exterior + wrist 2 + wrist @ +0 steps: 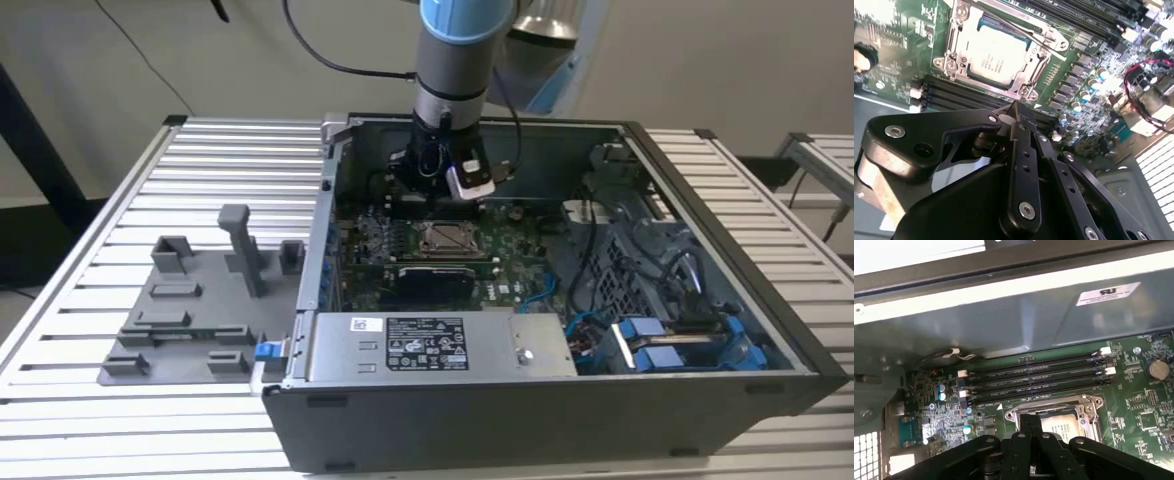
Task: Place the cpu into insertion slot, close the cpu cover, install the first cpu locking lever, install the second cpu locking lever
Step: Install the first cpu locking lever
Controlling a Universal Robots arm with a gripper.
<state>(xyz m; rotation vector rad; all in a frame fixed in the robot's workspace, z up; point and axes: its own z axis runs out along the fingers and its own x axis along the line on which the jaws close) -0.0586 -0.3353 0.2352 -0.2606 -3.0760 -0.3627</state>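
The black metal gripper (1021,114) is held with its fingers pressed together and nothing between them, above the green circuit board (914,30). Just past its tip, the small square silver-faced cpu (991,57) is seated in the silver-rimmed insertion slot (1026,91) and framed by the thin silver cpu cover (1030,62), which lies flat. Long black memory slots (1034,376) are ranged beyond, then the grey steel case wall (1029,320). In the exterior view the arm (447,100) is set upright inside the open case.
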